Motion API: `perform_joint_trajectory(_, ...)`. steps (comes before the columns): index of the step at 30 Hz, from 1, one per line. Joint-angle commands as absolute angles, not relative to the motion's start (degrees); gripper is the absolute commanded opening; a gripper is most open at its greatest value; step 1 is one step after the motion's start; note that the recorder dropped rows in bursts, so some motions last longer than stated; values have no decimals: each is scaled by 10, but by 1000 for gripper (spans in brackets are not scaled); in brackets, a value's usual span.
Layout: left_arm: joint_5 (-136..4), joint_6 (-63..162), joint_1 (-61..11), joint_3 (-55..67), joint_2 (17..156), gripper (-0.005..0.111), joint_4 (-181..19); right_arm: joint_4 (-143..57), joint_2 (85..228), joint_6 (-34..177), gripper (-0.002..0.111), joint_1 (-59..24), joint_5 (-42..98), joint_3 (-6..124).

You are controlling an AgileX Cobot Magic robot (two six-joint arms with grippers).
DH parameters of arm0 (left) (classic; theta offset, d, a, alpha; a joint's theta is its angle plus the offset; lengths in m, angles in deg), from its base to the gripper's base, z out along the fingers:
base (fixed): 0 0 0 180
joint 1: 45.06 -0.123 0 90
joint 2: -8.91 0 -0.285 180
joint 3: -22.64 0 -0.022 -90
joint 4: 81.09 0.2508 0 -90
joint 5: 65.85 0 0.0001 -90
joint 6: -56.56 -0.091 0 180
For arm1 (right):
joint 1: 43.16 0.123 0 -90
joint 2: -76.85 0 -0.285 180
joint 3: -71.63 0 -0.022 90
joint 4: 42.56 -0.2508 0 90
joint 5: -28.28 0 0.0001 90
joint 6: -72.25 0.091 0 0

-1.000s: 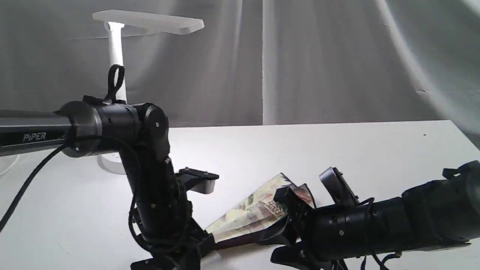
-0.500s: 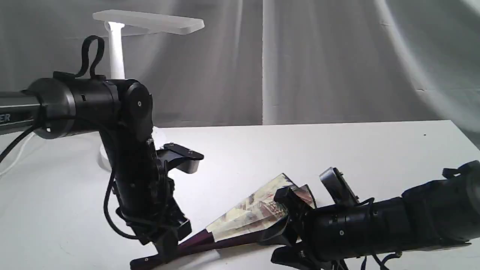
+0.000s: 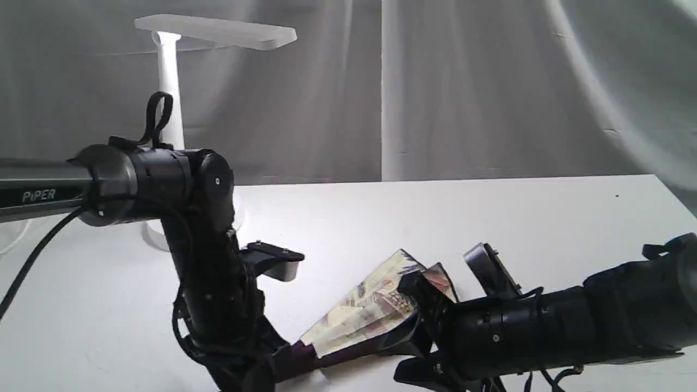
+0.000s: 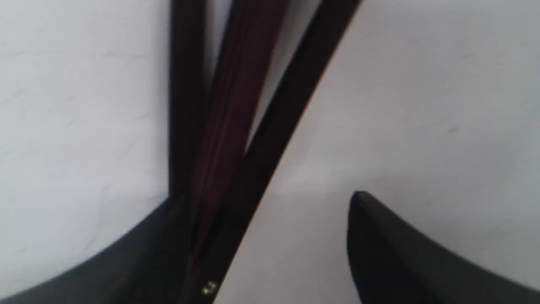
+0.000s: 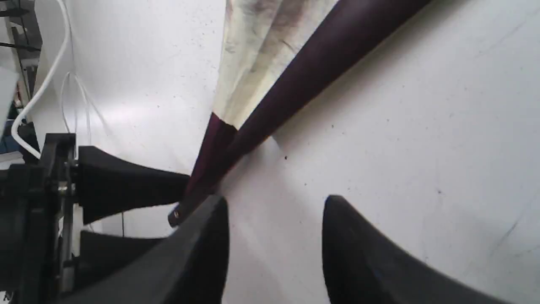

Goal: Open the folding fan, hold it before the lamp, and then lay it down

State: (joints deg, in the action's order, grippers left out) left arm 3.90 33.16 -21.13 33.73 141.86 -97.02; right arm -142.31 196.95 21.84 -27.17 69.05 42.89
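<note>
The folding fan lies partly spread on the white table, its cream painted leaf pointing up and right and its maroon ribs running down to the left. My left gripper hangs low over the rib end. It is open, with the ribs resting against one finger and clear of the other. My right gripper reaches in from the right near the leaf. It is open, with only bare table between its fingers, and the fan's dark guard stick passes beside them. The lamp stands at the back left.
The white table stretches back to a grey curtain. The lamp's flat head overhangs the left arm. A white cord trails off the table's side beyond the left gripper.
My left arm lifted and swung left, then came back down over the fan's rib end. The fan's leaf shifted slightly. The right arm stayed put.
</note>
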Motion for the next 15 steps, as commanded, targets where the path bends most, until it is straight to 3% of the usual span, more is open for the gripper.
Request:
perform_joint_trajectory(1, 41, 290, -211, 334, 1417, 54, -1061, -1425, 1970, 218, 37, -272, 668, 432)
perform_joint_trajectory(10, 41, 278, -211, 334, 1417, 54, -1122, -1425, 1970, 218, 37, -272, 639, 432)
perform_joint_trajectory(15, 41, 315, -211, 334, 1413, 54, -998, -1425, 1970, 218, 37, -272, 639, 432)
